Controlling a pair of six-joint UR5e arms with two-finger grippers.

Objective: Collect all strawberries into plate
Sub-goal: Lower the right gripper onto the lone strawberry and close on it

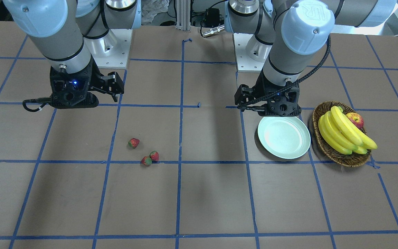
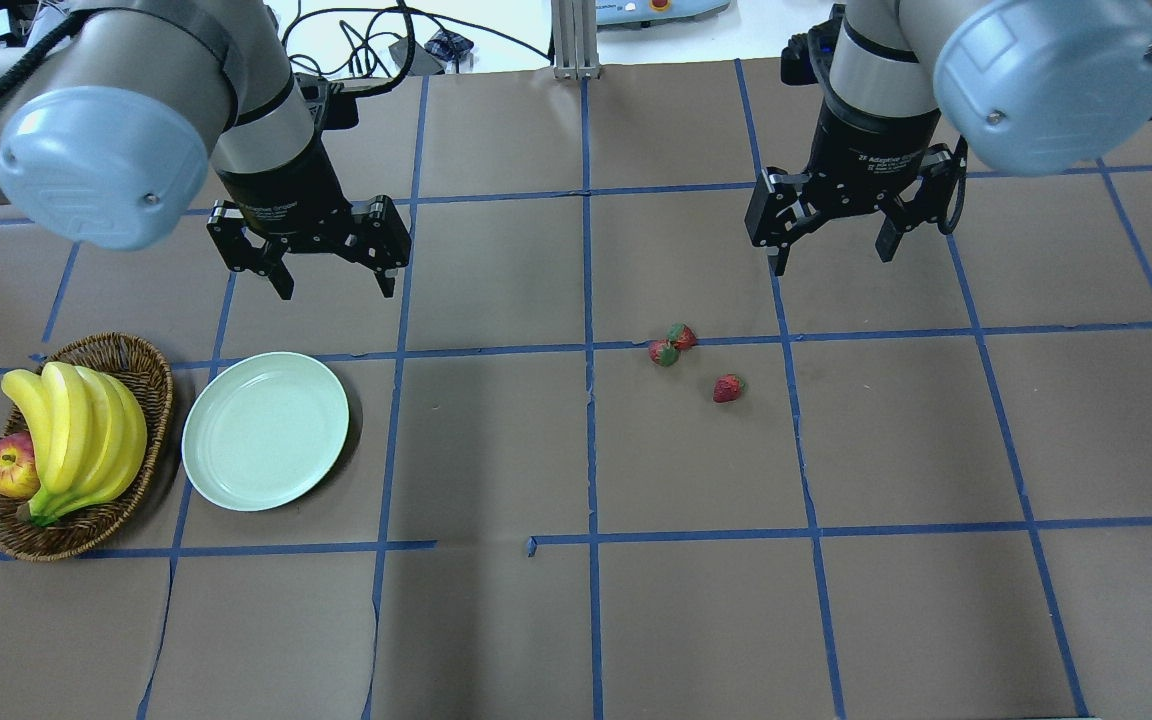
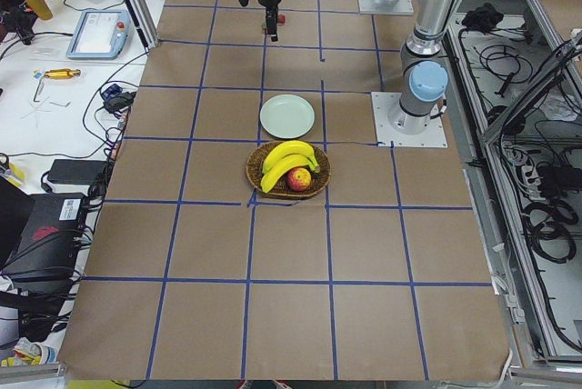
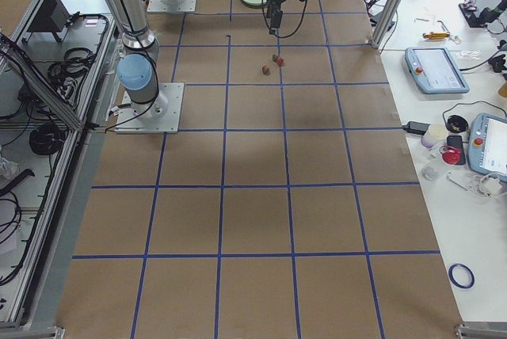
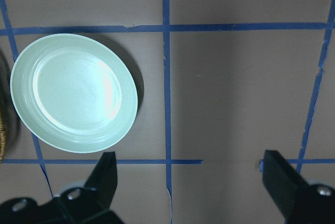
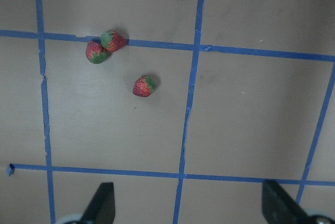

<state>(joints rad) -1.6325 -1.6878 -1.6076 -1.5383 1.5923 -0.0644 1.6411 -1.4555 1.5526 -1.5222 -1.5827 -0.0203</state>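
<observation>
Red strawberries (image 2: 664, 352), two touching: our wide-open right hand (image 2: 829, 258) could knock one rolling while pinching its neighbour

Bright, even light; soft shadows

Aloft and downward-pointing, left end effector (image 2: 336, 290) and right end effector (image 2: 829, 262), jaws wide apart.

1. The plate (image 2: 265, 430) lies on the table (image 2: 576, 620).
2. Just to the plate's left stands the basket (image 2: 151, 375).
3. In the basket, the bananas (image 2: 86, 430) lie on the side towards the plate, and the apple (image 2: 8, 468) on the side away from it.
4. Well to the plate's right, two strawberries (image 2: 664, 352) lie touching.
5. The third strawberry (image 2: 727, 388) lies near them, farther still from the plate.
</observation>
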